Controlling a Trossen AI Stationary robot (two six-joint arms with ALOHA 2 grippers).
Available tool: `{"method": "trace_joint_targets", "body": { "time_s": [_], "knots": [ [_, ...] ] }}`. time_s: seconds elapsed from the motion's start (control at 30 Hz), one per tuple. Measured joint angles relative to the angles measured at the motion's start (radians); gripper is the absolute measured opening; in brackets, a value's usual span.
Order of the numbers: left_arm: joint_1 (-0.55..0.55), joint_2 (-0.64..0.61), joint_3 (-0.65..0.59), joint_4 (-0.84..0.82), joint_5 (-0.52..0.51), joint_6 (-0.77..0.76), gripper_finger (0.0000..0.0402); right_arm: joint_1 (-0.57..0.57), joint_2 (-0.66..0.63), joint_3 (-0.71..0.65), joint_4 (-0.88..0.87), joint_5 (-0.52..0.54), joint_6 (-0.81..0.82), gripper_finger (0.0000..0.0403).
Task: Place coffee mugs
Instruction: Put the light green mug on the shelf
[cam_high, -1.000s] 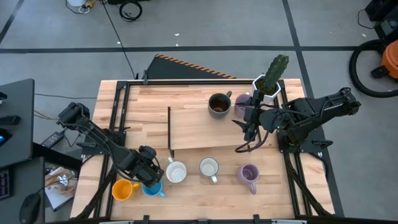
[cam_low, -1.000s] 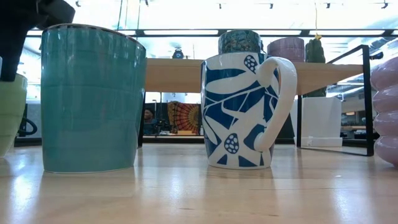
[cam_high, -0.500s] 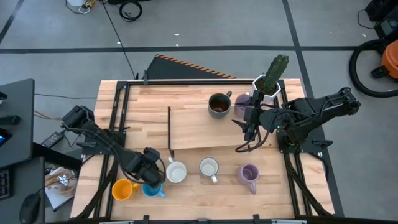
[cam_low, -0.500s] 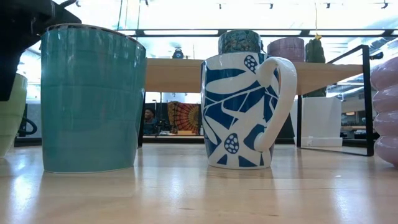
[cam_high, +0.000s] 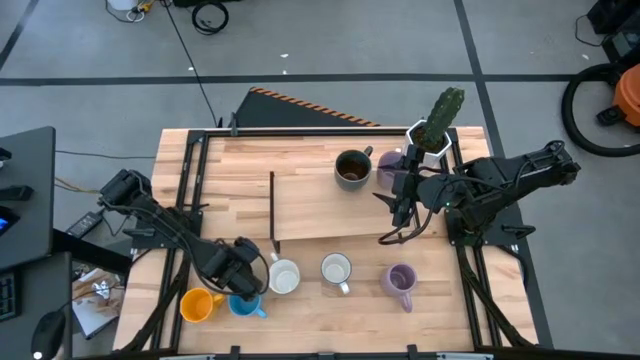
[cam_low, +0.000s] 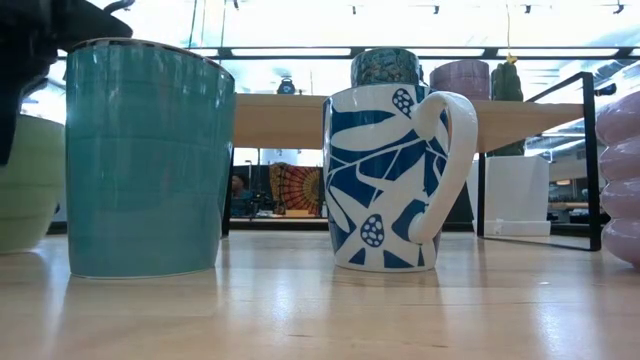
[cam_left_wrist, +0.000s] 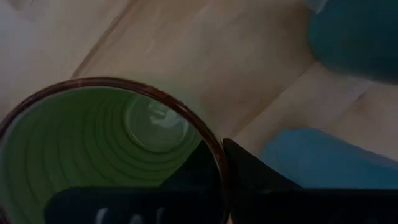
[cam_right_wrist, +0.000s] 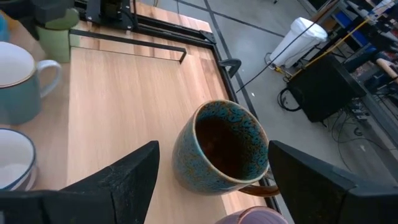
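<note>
A wooden table (cam_high: 310, 215) seen from above, with two dark robot arms reaching in from either side.

Along the near edge stands a row of upright mugs, mouths up. From the left: an orange mug (cam_high: 197, 304), a blue mug (cam_high: 246, 304) with its handle toward the right, a teal mug (cam_high: 284, 276), a white mug (cam_high: 336, 270) with its handle toward the near edge, and a purple mug (cam_high: 400, 282), handle also toward the near edge. All look empty.

The left gripper (cam_high: 243, 268) sits low over the row, between the blue mug and the teal one. Its wrist view shows its fingers closed on the rim of a green mug (cam_left_wrist: 93, 155), one finger inside the mouth and one outside. This mug stands upright and empty, ribbed inside.

On the raised board further back stands a speckled blue-green mug (cam_high: 351, 169), upright, its dark inside showing no clear contents, with a second purple mug (cam_high: 390, 165) just beside it. The right gripper (cam_high: 402, 200) hangs near these two with fingers spread wide, holding nothing. A cactus pot (cam_high: 436, 128) stands at the far right corner.
</note>
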Motion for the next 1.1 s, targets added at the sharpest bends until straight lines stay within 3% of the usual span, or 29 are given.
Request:
{"method": "trace_joint_targets", "body": {
  "time_s": [0.27, 0.87, 1.1],
  "knots": [
    [-0.001, -0.020, 0.000, -0.015, 0.079, 0.231, 0.0026, 0.000, 0.000, 0.000, 0.001, -0.018, 0.000, 0.0306],
    [0.018, -0.273, 0.000, -0.131, 0.085, 0.291, 0.0027, -0.012, 0.000, 0.000, 0.026, -0.034, 0.027, 0.0306],
    [0.078, -0.318, 0.121, -0.302, 0.050, 0.472, 0.0026, -0.067, 0.000, 0.000, 0.059, -0.045, -0.023, 0.0306]
  ]
}}
